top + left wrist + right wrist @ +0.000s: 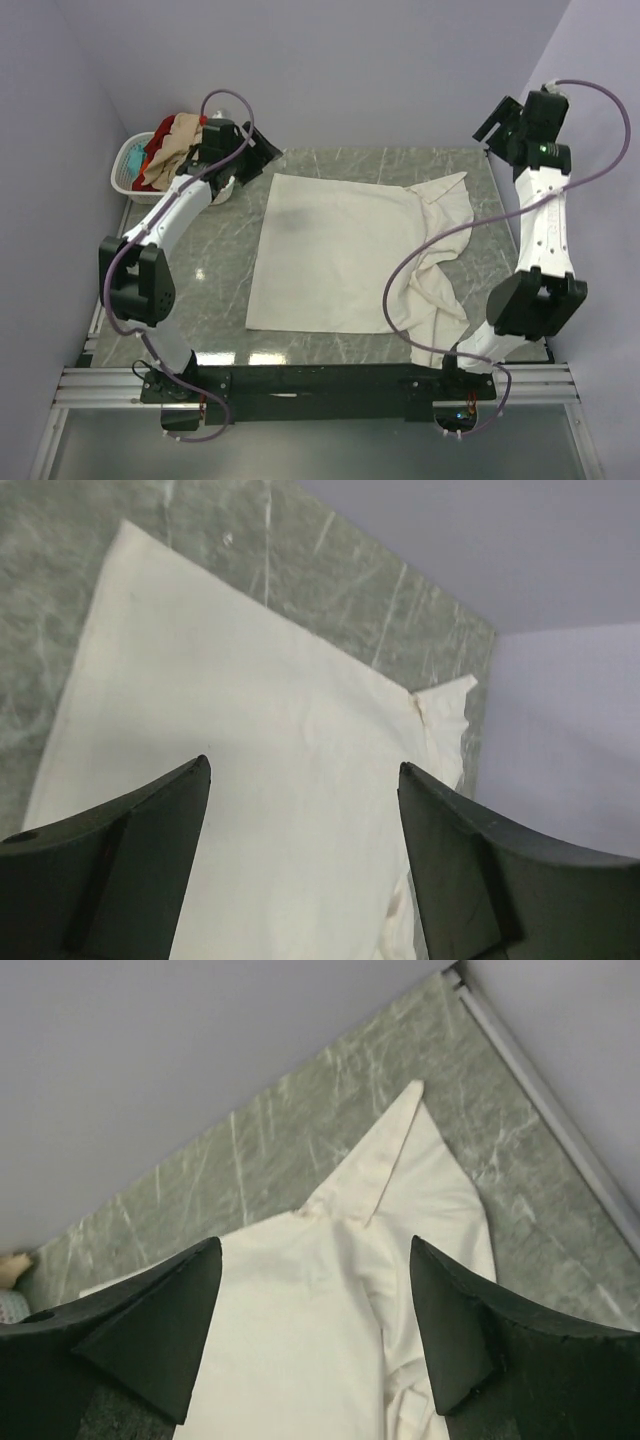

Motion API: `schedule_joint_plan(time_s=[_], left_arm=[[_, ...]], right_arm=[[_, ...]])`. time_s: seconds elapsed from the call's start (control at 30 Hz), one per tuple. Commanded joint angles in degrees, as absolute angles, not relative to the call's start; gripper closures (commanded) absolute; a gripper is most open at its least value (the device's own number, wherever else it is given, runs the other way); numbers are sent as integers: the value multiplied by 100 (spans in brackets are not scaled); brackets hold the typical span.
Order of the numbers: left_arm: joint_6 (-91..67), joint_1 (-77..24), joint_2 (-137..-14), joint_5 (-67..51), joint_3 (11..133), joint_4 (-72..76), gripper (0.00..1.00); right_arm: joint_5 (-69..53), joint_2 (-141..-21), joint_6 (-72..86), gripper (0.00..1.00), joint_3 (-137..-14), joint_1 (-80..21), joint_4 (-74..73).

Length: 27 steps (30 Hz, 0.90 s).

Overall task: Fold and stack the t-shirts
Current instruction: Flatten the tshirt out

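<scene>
Step in hand: spreading the cream shirt (330, 250) for its first fold; I see no fold made yet. It lies mid-frame on the table (200, 270), left part flat, right edge rumpled, one sleeve poking toward the upper right.

Left gripper (303, 770) hangs above the shirt's upper-left corner, jaws wide apart, nothing held. Right gripper (315, 1250) is up at the upper right over the sleeve, equally wide, empty.

Next move, my guess: flatten or fold in the bunched right side. That needs both grippers down at the cloth edge, pinching one layer only.

Counts: 1 shirt on the table. Basket (122, 170) at upper left holds a pile: 1 tan shirt (180, 140), 1 red shirt (160, 135), 1 teal shirt (137, 178) (only a scrap shows). Anything underneath: can't tell.
</scene>
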<state>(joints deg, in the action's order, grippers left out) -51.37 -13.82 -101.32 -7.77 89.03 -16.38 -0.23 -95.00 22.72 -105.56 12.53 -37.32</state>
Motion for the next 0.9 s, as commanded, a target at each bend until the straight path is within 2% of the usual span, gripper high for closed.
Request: schedule_joint_plan(time_s=[0.0,0.27,0.4,0.6,0.87], left_arm=[[-5273,-1643,-9642,-853,8369,-1468,19],[-5625,-2074,-9501,-923,7366,-1239,17],[-5608,-2074,-9711,-958,7251,-1239,16],[-5563,-2074,-10097,-1055,7163,-1107,15],[-5388,-2074,-10836,-1283,7461,-1011,15]], right_arm=[[-395,-8949,2338,19,-9401,1178,-3358],[-501,-8358,2645,23,-7333,1178,-3225],[-518,-8481,2759,35,-6831,1283,-3208],[-325,-8639,2655,44,-6486,1433,-3155],[-36,-8982,2681,48,-6170,1450,-3112]])
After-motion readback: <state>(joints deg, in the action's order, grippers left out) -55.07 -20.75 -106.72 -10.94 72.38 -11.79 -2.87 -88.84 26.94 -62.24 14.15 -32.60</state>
